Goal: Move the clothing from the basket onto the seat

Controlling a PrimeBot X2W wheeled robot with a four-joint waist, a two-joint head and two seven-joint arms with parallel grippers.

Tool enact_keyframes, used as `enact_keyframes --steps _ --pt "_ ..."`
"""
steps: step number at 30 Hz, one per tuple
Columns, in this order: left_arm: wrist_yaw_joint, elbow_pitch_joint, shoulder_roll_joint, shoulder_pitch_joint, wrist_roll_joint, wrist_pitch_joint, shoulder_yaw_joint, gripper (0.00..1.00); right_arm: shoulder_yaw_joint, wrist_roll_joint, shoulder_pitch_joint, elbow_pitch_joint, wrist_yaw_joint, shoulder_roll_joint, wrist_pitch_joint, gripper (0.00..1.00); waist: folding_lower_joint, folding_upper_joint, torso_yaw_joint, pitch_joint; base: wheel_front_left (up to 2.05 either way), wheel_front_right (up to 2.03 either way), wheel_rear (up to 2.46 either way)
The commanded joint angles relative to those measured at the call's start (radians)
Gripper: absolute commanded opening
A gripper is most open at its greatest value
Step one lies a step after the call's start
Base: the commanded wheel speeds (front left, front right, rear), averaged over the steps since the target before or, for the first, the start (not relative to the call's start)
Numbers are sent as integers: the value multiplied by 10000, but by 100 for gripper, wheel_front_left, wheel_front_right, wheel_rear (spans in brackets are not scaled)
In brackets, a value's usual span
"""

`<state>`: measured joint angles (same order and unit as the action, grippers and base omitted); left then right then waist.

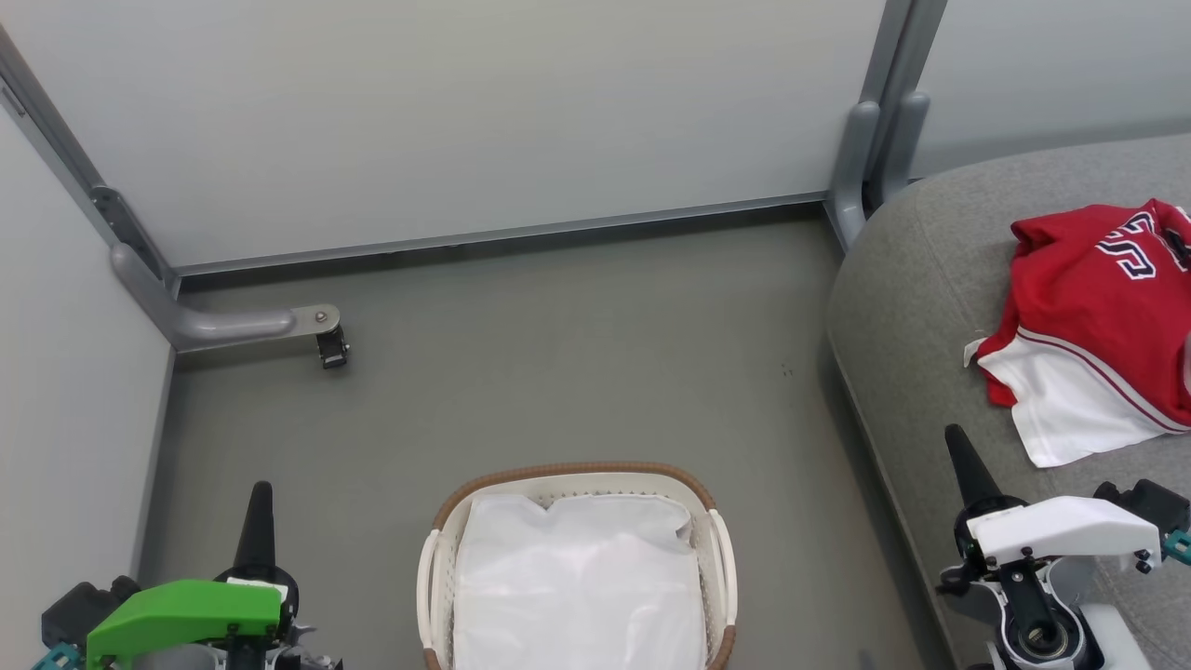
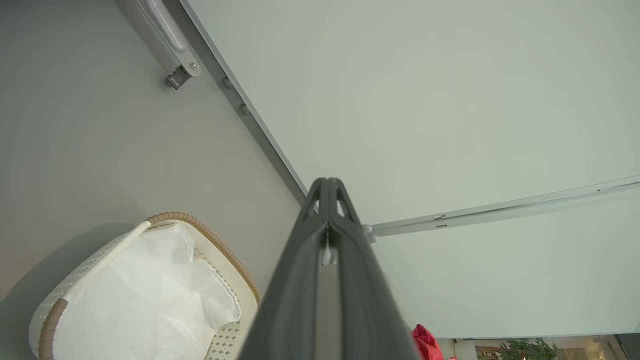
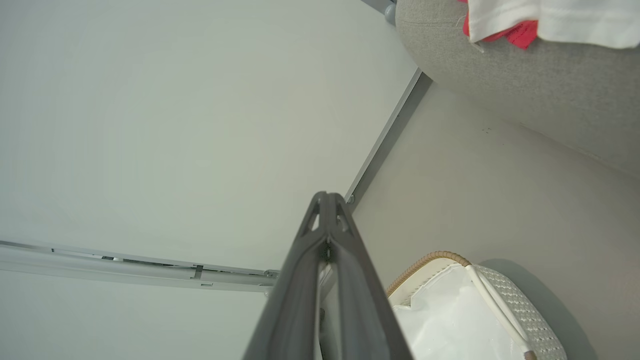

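Observation:
The red jersey clothing [image 1: 1107,307] with a white panel and dark numerals lies spread on the grey seat [image 1: 921,307] at the right; a strip of it [image 3: 520,20] shows on the seat [image 3: 525,85] in the right wrist view. The white basket [image 1: 716,549] with a tan rim stands on the floor at bottom centre, holding a plain white liner sheet [image 1: 577,586]. My left gripper [image 1: 259,493] is shut at the lower left, left of the basket [image 2: 220,250]. My right gripper [image 1: 958,447] is shut at the lower right, over the seat's front edge, below the clothing.
Pale partition walls close the back and left, with grey metal posts [image 1: 875,149] at the corners. A grey bracket with a small caster [image 1: 330,349] juts onto the floor at the left. Bare grey floor [image 1: 577,354] lies between basket, wall and seat.

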<state>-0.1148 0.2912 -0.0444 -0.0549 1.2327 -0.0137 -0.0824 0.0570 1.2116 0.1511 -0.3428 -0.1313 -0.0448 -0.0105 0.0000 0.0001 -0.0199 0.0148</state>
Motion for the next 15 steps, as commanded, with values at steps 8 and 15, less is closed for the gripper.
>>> enact_keyframes --steps 8,15 --pt "-93 -203 -73 -336 849 -232 -93 0 161 914 -161 311 6 -60 -261 0 0 -1 34 -20 0 0 0" --pt "-100 -249 -77 -374 1410 -390 -141 0 240 1504 -198 449 6 -64 -411 0 0 -1 61 -36 0 0 0"
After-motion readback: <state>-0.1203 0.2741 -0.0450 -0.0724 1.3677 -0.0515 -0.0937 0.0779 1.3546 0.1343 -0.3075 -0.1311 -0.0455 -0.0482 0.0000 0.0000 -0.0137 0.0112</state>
